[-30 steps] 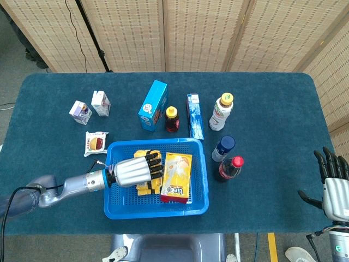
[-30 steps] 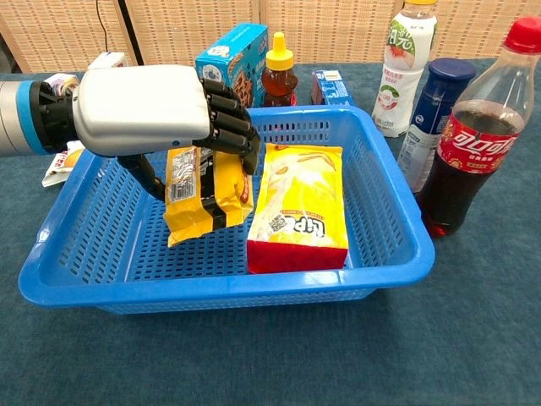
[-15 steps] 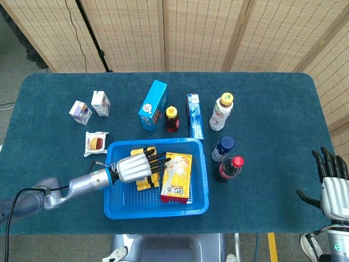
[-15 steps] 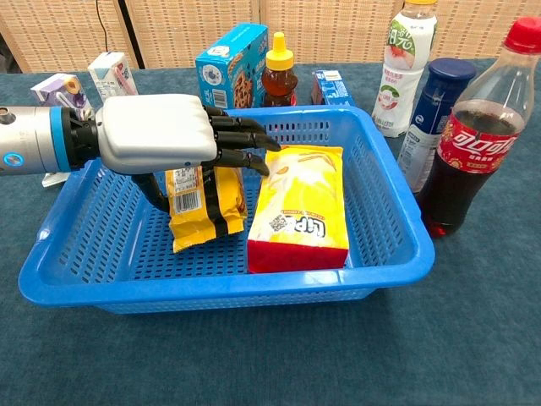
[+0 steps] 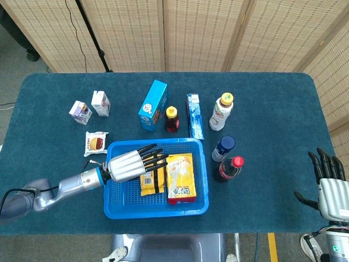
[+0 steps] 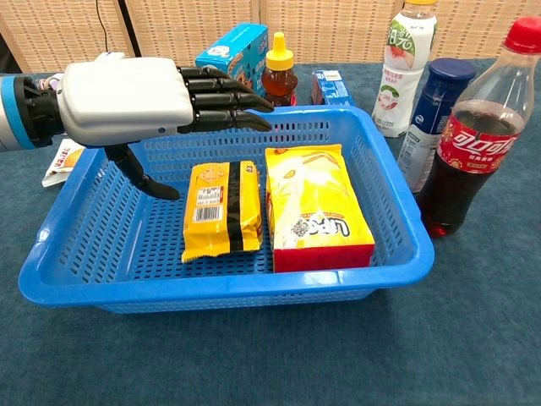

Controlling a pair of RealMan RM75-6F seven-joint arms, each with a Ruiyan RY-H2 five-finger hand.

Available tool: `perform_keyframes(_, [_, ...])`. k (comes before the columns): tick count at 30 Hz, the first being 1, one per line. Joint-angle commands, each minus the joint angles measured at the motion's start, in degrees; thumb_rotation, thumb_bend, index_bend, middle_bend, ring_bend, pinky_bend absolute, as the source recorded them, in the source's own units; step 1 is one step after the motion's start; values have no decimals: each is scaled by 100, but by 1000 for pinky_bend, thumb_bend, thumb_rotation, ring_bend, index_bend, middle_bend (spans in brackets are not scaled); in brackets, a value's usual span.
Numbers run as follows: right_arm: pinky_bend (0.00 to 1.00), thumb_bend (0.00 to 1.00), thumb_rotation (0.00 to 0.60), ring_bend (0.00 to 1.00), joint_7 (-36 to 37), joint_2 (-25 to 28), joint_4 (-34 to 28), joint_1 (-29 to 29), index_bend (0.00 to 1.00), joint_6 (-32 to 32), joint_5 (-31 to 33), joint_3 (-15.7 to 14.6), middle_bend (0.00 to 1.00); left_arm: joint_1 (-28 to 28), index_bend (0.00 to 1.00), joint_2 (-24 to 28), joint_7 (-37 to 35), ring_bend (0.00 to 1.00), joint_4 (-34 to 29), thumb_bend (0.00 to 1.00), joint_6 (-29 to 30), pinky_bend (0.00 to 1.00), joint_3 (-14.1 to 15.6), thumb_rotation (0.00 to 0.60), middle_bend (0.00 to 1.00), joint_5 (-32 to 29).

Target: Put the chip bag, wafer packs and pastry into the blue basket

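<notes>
Blue-clothed table [image 5: 272,109], basket [image 6: 397,228] under left hand [image 6: 127,101]. Fingers now spread, holding nothing; wafer packs [image 6: 222,210] just released, lying flat below, close to chip bag [image 6: 314,207]. Pastry [image 5: 96,143] outside behind: next. Right hand [image 5: 329,185] idle, fingers apart.

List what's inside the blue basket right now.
Inside the blue basket: the wafer packs, banded together, lying flat, and the chip bag beside them. The left hand hovers open above. The pastry sits outside. Mesh floor under both items is covered.
</notes>
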Motion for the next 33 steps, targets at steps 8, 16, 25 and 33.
perform_keyframes(8, [0, 0, 600, 0, 17, 10, 1, 12, 0, -47, 7, -21, 0, 352, 0, 578, -498, 0, -345, 111, 881, 59, -380, 477, 0, -431])
perform_keyframes(16, [0, 0, 600, 0, 36, 19, -19, 10, 0, -43, -64, -56, 0, 783, 0, 1512, -1049, 0, -671, 111, 650, 59, -655, 478, 0, -1552])
perform_keyframes(25, [0, 0, 600, 0, 43, 27, -33, 23, 0, -88, -111, -98, 0, 1208, 0, 1468, -1736, 0, 6, 111, -32, 59, -423, 479, 0, -2095])
perform_keyframes(33, [0, 0, 600, 0, 57, 35, -30, 29, 0, -102, -114, -105, 0, 1282, 0, 1176, -1814, 0, -112, 111, -1044, 68, -95, 481, 0, -2252])
